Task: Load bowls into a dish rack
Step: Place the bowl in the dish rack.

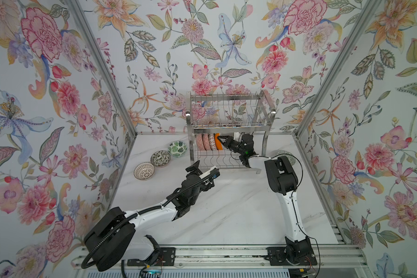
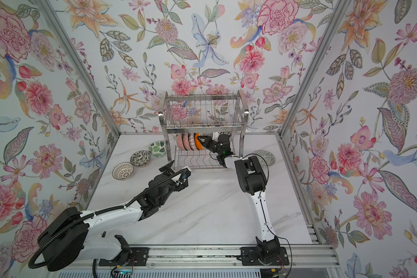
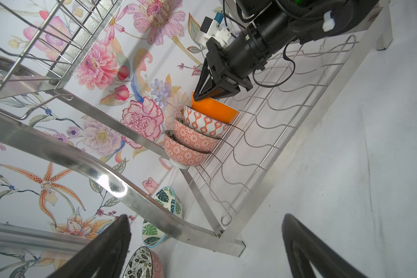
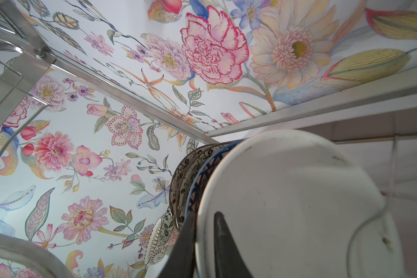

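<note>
- Risks toppling the orange bowl (image 3: 214, 112) rightward on release: propped only on its left by three patterned bowls (image 3: 195, 139), with bare wavy wire of the rack (image 1: 229, 130) to the right.
- Might drag that bowl out of its slot on retreat, with jaws astride the rim, one inside, one outside; calls for a wider spread before backing away.
- Could shove the whole row leftward by pressing in further.
- May knock the wrist against the upper tier just above on lifting too soon.
- Could clip the right bowl (image 2: 267, 156), half hidden behind the right elbow, on the table (image 1: 238, 204) right of the rack, during a swing back.
- Right gripper (image 1: 220, 139): reaching leftward under the upper tier from the near right, forearm low, tips at the orange bowl's top rim; jaws narrow around that rim, impossible to tell whether pinching or slack.
- Left gripper (image 1: 204, 169): spread wide, holding nothing, hovering just near of the lower tier, pointed at the rack.
- Orange bowl: on edge in the lower tier, left half, rightmost of a row of four; three loose bowls (image 1: 160, 158) on the table left of the rack.
</note>
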Motion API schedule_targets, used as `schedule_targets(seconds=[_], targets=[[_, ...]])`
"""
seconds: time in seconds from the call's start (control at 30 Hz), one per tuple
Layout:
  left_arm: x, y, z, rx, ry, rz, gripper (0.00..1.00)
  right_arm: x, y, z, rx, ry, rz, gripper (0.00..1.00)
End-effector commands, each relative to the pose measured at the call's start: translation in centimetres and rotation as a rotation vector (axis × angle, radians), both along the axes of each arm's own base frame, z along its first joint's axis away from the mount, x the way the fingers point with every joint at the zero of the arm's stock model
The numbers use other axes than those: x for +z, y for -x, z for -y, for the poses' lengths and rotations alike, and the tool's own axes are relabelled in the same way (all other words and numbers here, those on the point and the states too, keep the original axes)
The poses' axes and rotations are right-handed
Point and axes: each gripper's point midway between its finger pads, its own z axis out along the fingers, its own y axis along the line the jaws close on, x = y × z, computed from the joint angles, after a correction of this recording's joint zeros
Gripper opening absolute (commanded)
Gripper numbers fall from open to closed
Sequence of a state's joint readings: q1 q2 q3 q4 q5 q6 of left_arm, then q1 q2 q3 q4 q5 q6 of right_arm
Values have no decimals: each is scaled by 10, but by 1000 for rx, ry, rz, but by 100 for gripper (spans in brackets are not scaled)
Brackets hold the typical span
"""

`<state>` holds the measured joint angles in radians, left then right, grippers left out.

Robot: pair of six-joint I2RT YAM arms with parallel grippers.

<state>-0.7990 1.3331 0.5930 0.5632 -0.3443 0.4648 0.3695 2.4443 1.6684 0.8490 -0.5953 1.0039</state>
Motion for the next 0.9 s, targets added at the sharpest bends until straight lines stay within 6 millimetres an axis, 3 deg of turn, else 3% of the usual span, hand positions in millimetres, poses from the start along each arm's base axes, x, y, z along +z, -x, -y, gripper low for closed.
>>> schedule_targets(seconds=[0.0, 0.87], targets=[[7, 6, 2, -15, 11, 23, 99, 0, 2, -2, 21, -2, -4, 18], [10, 5, 0, -8, 7, 31, 99, 13, 16, 9, -1, 22, 17, 29]])
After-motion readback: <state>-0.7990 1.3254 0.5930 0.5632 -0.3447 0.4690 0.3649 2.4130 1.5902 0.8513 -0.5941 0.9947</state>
